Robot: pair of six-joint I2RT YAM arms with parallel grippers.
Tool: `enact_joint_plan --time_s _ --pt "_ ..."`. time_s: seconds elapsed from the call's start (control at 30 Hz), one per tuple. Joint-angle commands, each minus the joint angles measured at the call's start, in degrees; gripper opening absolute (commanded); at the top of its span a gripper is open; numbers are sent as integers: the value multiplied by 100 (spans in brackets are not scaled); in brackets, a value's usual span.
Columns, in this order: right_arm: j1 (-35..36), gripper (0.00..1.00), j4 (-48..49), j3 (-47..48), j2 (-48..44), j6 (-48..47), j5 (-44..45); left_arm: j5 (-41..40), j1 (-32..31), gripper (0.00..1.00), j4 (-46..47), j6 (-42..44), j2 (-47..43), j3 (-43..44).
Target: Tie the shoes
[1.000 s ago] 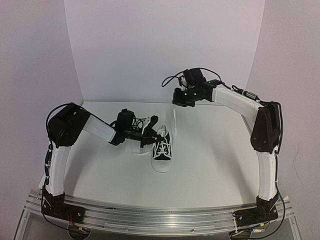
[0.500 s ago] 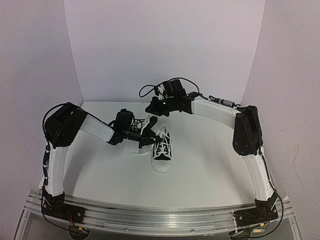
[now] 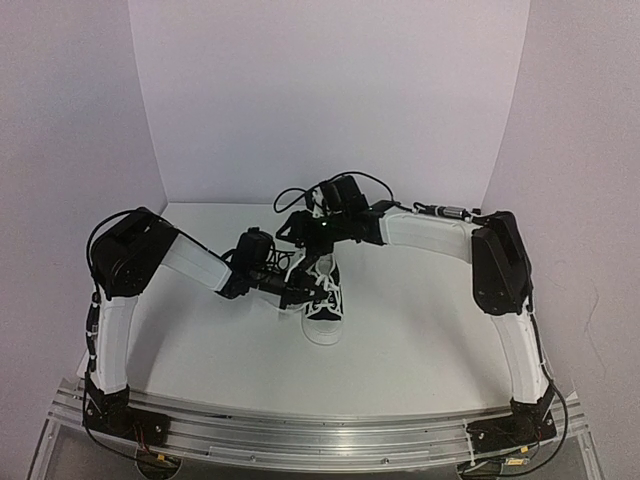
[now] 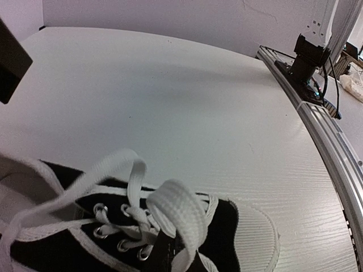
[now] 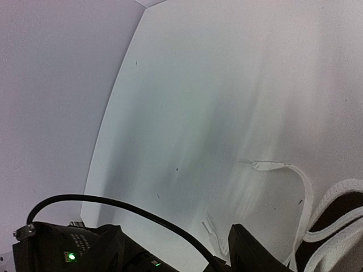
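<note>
Both my grippers are crowding the sneaker.

Top view: my left gripper is sitting closed just beside the sneaker, at its lacing. My right gripper is hovering just past the heel, and its jaws are opening.
Left wrist: the sneaker is lying right under my closed jaws, with a lace rising toward them. Whether they are pinching it is hidden.
Right wrist: a lace end is lying on the table just ahead of my finger.
</note>
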Motion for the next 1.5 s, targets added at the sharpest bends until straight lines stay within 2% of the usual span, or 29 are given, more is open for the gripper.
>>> enact_joint_plan --time_s 0.0,0.33,0.43,0.53,0.67,0.77,1.03,1.3,1.47 --pt "-94 71 -255 -270 -831 -297 333 -37 175 0 458 -174 -317 78" --pt "-439 71 -302 -935 -1473 -9 1010 -145 175 0 471 -108 -307 96" --pt "-493 73 -299 -1341 -1773 -280 1100 -156 179 0 493 -95 -294 131" --pt "-493 78 -188 -1964 -2072 -639 799 -142 179 0 508 -89 -289 137" --pt "-483 79 946 -3229 -2534 -683 275 -141 178 0 544 -117 -270 126" --pt "-369 79 1448 -3588 -2503 -853 271 -116 178 0 580 -142 -236 144" --pt "-201 68 2052 -3269 -1878 -926 -101 -149 176 0 518 -102 -236 189" --pt "-103 60 2130 -3401 -1744 -788 -221 -154 179 0 537 -98 -220 213" --pt "-51 49 2124 -3379 -1678 -730 -398 -168 179 0 537 -100 -213 221"
